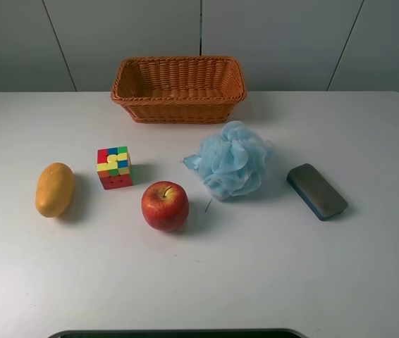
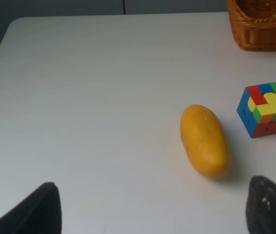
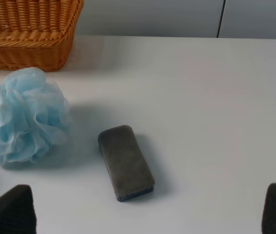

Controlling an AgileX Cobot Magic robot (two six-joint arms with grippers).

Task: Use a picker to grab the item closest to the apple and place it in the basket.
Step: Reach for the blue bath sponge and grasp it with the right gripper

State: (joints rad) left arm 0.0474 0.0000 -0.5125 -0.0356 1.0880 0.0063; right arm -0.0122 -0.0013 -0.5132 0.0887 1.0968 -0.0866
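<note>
Left gripper: released, fingers wide apart, holding nothing, hanging above the table short of the mango. Next rightward stands the cube, then the apple, near the cube but not touching it. The puff sits right of the apple, also near. The cube appears slightly nearer, so treat it as the target; the margin is small.

Procedure: pass over the mango, align the fingers with two flat opposite faces of the cube, descend with the jaws fully spread, and close squarely. Corner contact would likely twist it. Avoid nudging the apple. Lift clear, then carry to the basket at the rear.

The eraser lies farthest right. Right gripper: likewise released and empty.
</note>
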